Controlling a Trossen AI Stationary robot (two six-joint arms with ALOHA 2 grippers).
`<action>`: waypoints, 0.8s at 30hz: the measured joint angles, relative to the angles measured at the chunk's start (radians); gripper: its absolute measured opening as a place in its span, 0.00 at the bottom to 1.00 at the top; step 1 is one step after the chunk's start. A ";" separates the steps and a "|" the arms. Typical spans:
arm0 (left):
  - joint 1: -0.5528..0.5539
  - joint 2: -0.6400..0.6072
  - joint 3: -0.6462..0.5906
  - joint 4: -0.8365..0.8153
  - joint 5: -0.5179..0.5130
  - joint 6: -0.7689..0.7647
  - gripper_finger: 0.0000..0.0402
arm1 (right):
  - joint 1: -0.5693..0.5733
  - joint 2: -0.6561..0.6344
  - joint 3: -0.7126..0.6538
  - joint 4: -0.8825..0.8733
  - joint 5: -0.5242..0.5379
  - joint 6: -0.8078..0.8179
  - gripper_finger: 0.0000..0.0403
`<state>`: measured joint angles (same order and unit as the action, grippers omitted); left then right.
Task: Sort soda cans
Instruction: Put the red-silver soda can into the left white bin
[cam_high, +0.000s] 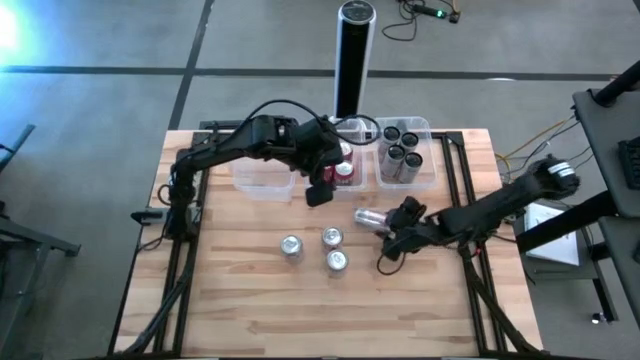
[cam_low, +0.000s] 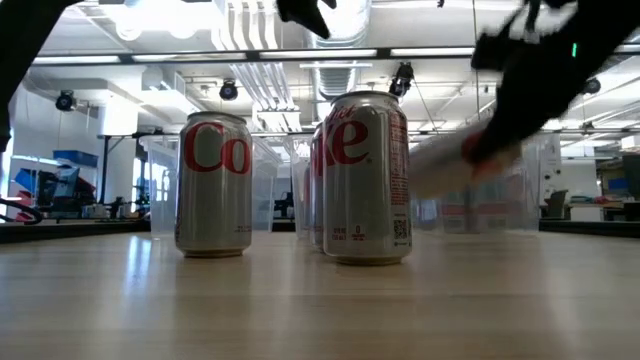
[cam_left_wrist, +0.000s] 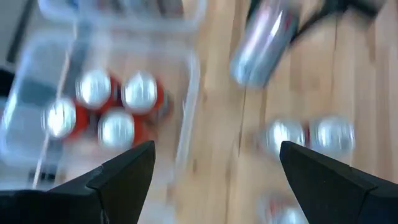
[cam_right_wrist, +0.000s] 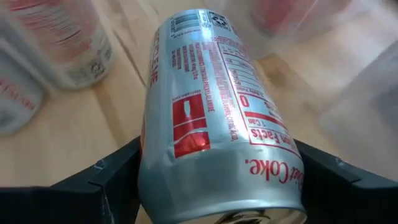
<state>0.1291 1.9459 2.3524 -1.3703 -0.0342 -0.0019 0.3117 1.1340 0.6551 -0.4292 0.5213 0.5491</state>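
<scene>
R pincer (cam_high: 392, 228) clamps silver can (cam_high: 369, 217) sideways, long axis approx. along bench (cam_high: 250, 310); L pincer (cam_high: 322, 186) apart over bins.

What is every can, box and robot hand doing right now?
Silver can: tipped sideways, gripped in the right hand.
Three silver cans: upright on the table.
Red cans: upright inside the middle box.
Black cans: upright inside the right box.
Left box: looks empty.
Left hand: open, holding nothing, above the middle box.
</scene>
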 joint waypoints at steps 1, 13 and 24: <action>0.000 -0.009 0.000 -0.033 -0.004 -0.001 0.82 | 0.000 -0.024 0.045 -0.062 -0.008 -0.023 0.76; -0.029 -0.126 -0.018 -0.176 -0.035 0.091 0.82 | -0.045 0.124 0.573 -0.456 -0.071 -0.227 0.76; -0.027 -0.255 -0.055 -0.201 -0.035 0.173 0.82 | -0.157 0.385 0.938 -0.568 -0.241 -0.321 0.76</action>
<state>0.1017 1.6906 2.2971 -1.5711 -0.0696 0.1712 0.1548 1.5194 1.5932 -0.9973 0.2802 0.2276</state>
